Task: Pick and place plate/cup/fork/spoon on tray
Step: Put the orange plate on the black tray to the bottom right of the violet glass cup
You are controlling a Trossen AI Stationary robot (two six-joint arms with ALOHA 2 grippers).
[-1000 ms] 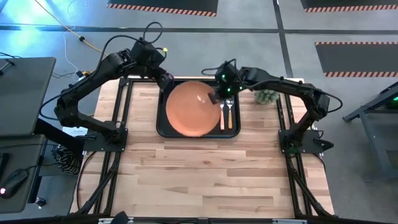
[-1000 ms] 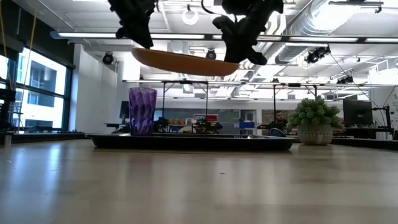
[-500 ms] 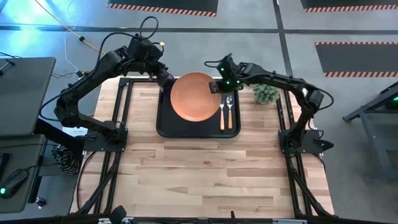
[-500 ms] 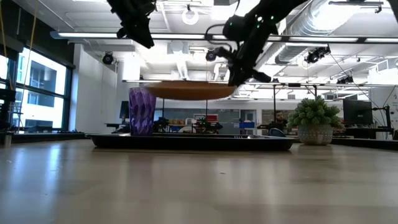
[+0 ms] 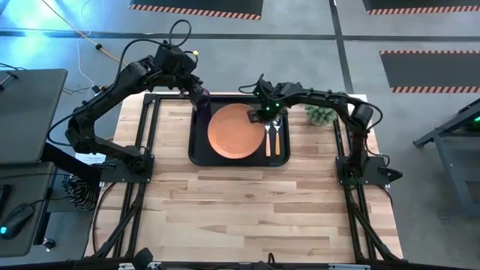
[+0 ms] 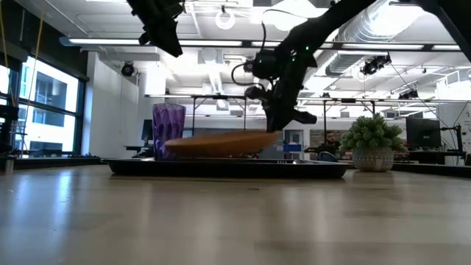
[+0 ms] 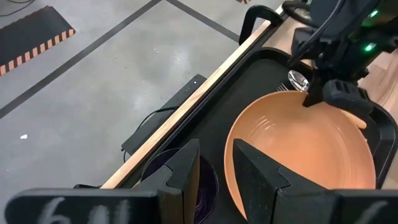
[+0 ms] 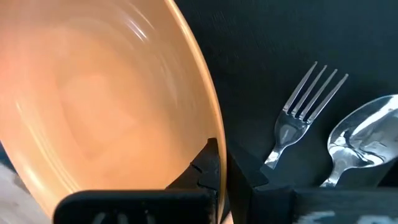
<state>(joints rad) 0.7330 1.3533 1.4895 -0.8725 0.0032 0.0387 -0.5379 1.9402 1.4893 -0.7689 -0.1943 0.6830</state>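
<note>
The orange plate [image 5: 236, 131] is over the black tray [image 5: 196, 152], tilted, its right rim higher in the low view [image 6: 217, 142]. My right gripper [image 5: 262, 114] is shut on its far right rim. The fork [image 5: 268, 139] and the spoon [image 5: 277, 136] lie side by side on the tray's right part, also in the right wrist view (fork [image 8: 301, 115], spoon [image 8: 367, 137]). The purple cup [image 6: 168, 131] stands in the tray's far left corner. My left gripper [image 7: 216, 168] hangs above the cup [image 7: 208, 186], slightly open and empty. My right gripper pinches the plate's rim [image 8: 214, 134] at its far right side, one finger on the plate's inner face [image 8: 208, 165] and one outside it. The fingers slant down from the far right. The plate tilts, its left part low over the tray; whether that part touches the tray I cannot tell.
A small potted plant [image 5: 321, 115] stands on the table just right of the tray, near the far edge. The wooden table's near half [image 5: 247, 210] is bare wood. Both arms reach in over the tray's far edge.
My right gripper has gone down with the plate, from well above the tray to just over it. The plate has tipped so that its left side now sits lower than the held right side.
</note>
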